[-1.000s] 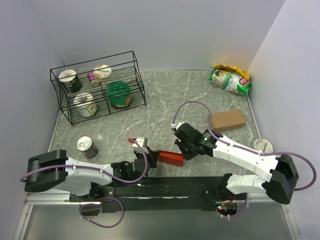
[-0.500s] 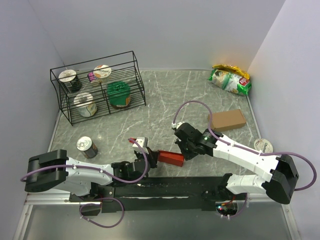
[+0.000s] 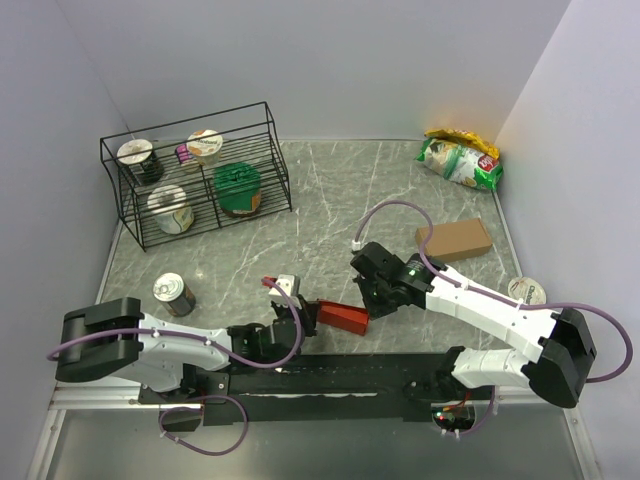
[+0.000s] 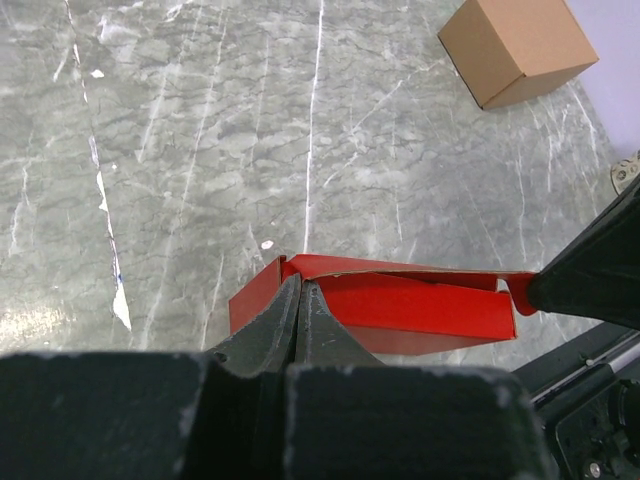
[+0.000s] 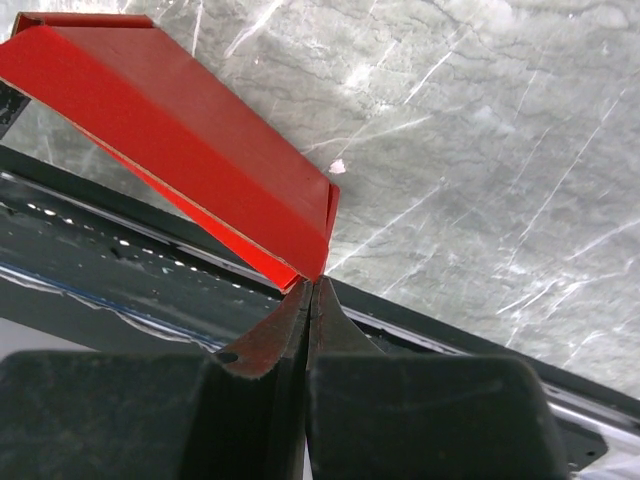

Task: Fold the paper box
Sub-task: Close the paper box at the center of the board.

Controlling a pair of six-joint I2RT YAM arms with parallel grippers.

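Motion over the last second is small and sits in the arms rather than the card. On the left, the left claw (image 4: pixel 301 293) has hardly moved. Its fingers are pressed almost together, and only the thin end wall of the paper box (image 4: pixel 400 304) seems to lie between them.

In the overhead view the paper box (image 3: pixel 342 318) lies where it lay before, at the near edge of the table (image 3: pixel 330 200), just ahead of the black base rail. It is between the two claws, long side running left to right. It is partly formed: walls stand up, and a long top panel slopes over the cavity without lying flat.

On the right, the right claw (image 5: pixel 311 288) is likewise squeezed nearly closed on the right-hand corner of the box, apparently on a small tab. Its wrist has eased slightly to the right, as if drawing the card taut.

Judged from this, both ends are pinned and the shape is being tensioned. The lid and end tabs are not yet tucked, so the fold looks roughly midway.
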